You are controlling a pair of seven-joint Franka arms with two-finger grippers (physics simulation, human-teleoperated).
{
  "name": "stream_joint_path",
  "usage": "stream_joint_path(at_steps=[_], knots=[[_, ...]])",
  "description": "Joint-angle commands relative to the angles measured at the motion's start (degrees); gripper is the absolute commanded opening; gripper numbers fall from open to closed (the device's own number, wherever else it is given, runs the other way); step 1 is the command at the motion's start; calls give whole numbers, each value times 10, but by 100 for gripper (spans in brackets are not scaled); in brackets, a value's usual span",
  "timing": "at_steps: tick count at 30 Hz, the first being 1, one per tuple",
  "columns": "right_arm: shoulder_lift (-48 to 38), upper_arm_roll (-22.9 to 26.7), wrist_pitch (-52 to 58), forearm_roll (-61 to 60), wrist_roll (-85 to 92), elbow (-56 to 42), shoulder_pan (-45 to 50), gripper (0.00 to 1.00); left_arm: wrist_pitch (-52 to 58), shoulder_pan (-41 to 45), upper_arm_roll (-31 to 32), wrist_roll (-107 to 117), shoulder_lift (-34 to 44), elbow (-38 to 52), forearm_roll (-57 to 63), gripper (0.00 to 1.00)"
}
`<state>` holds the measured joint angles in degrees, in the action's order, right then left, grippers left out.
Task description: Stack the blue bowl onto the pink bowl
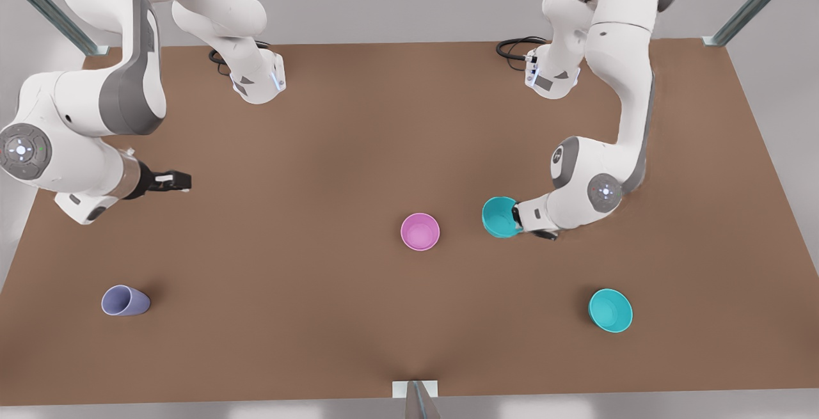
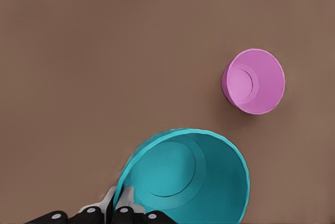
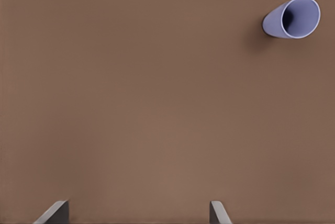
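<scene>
Front view has my left gripper (image 1: 517, 217) over on the front view's right side, clamped on the rim of the blue bowl (image 1: 500, 217) and holding it up off the table (image 1: 333, 150). My left wrist view backs that up: the fingers (image 2: 123, 199) straddle the wall of the bowl (image 2: 186, 179), one inside and one outside, which is pretty much the only way to grab something this wide with a narrow two-finger hand.

The bowl is about level. It's held so its mouth faces upward, so its axis through the base and mouth is close to vertical. It's already close enough to upright to nest.

The pink bowl sits upright on the table, mouth up, near the blue one but with a clear gap between them. So I'd call this mid-carry, with the drop not done yet.

My right gripper (image 1: 171, 180) is waiting on the front view's left, fingers spread apart and holding nothing, with the lavender cup (image 3: 292, 18) standing upright on the table beyond it. There's a second turquoise bowl (image 1: 610, 310) nearer the front edge, untouched.
</scene>
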<state>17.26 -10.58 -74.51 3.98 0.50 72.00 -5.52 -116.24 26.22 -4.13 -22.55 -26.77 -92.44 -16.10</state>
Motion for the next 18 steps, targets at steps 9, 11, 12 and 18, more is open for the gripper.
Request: stream_joint_path(at_steps=[9, 11, 12, 18], knots=[[2, 0, 3, -20, 14, 0, -13, 100, 23, 81, 34, 690, -186, 198, -11, 21], [2, 0, 2, -17, 16, -3, -13, 100, 21, 83, 35, 690, -195, 197, -11, 21], [3, 0, 1, -17, 16, -3, -13, 100, 21, 81, 44, 689, -200, 197, -11, 21], [13, -1, -2, -18, 15, -11, -13, 100, 21, 71, 45, 685, -205, 197, -7, 21]])
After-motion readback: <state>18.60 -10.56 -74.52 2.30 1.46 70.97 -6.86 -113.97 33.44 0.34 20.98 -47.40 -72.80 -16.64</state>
